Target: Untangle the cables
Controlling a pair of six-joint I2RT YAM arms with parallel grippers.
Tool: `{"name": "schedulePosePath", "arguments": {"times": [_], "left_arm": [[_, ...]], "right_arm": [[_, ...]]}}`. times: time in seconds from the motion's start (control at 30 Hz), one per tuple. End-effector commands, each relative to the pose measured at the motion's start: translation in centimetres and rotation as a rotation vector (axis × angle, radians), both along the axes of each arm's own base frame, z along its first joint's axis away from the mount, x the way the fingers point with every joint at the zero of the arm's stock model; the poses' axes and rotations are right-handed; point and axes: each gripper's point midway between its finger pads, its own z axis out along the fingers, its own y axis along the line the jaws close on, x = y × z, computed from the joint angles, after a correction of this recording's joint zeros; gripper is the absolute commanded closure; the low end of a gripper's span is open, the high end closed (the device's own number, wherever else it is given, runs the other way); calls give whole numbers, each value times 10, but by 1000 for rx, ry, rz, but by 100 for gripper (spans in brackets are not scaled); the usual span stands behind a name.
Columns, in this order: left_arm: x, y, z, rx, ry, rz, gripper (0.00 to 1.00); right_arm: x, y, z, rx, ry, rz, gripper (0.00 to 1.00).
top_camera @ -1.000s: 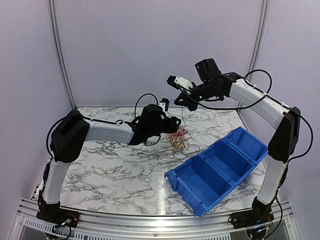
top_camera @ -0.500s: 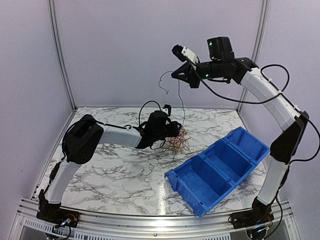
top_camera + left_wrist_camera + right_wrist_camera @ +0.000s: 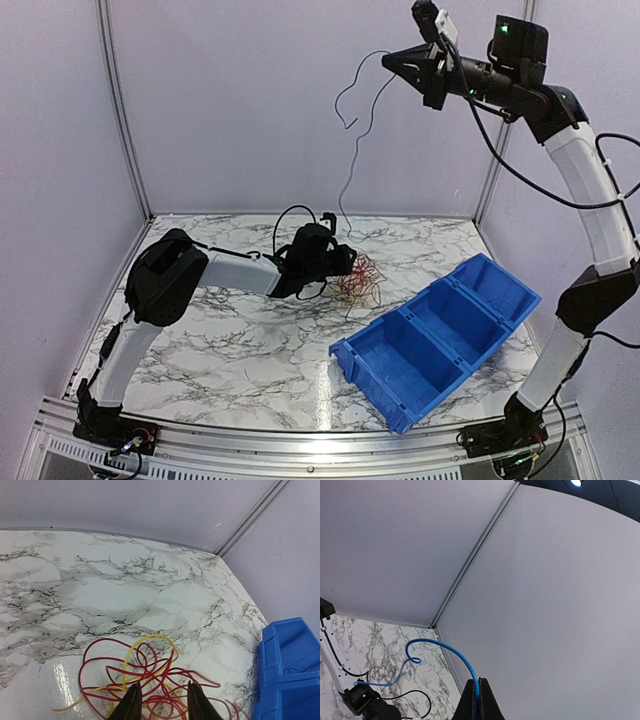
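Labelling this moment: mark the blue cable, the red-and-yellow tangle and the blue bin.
blue cable (image 3: 445,647), right wrist view, its arc
red-and-yellow tangle (image 3: 145,677), left wrist view, middle strands
blue bin (image 3: 470,370), top view, near wall

surface (image 3: 230,345): white marble-look, glossy, glare by near edge. bin (image 3: 470,320): blue moulded plastic, smooth, slight sheen. cables (image 3: 150,677): thin, smooth, shiny plastic coating. walls (image 3: 250,100): matt, plain. frame rails (image 3: 118,110): bare metal.
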Motion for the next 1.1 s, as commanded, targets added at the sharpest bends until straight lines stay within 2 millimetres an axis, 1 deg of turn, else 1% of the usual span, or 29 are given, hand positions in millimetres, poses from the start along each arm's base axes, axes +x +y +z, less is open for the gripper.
{"name": "schedulePosePath", "arguments": {"times": [0.0,0.07,0.13,0.2,0.27,0.33,0.4,0.53,0.6,0.63,0.73,0.77,0.9,0.97,1.07], "left_arm": [[-1,8,-23,36,36,0,67],[-3,9,-27,51,42,-6,67],[-4,11,-29,64,45,-10,67],[-4,13,-26,75,37,-15,67],[-3,16,-14,76,18,-16,66],[-4,20,6,81,-22,-20,62],[-6,26,33,90,-74,-19,56],[-19,45,87,120,-175,-37,44],[-27,60,108,146,-209,-37,40],[-31,70,128,149,-232,-28,38],[-39,99,148,206,-245,-11,34],[-43,108,151,231,-243,-10,32],[-56,148,147,408,-211,-19,28],[-63,166,136,501,-191,-28,25],[-69,194,123,598,-192,-8,22]], "right_arm": [[6,-37,37,62,-80,-95,100],[10,-51,47,71,-119,-143,100],[14,-58,50,70,-141,-179,100],[18,-60,47,69,-139,-189,100],[21,-60,40,60,-124,-192,100],[25,-60,32,56,-100,-207,100],[29,-61,23,56,-72,-217,100],[33,-61,4,50,-21,-227,100],[35,-61,-7,42,2,-232,100],[38,-62,-14,36,18,-241,100],[41,-62,-28,24,53,-247,100],[43,-61,-34,20,67,-248,100],[53,-60,-54,3,116,-262,100],[60,-60,-62,-3,139,-272,100],[70,-59,-77,-16,175,-278,100]]}}
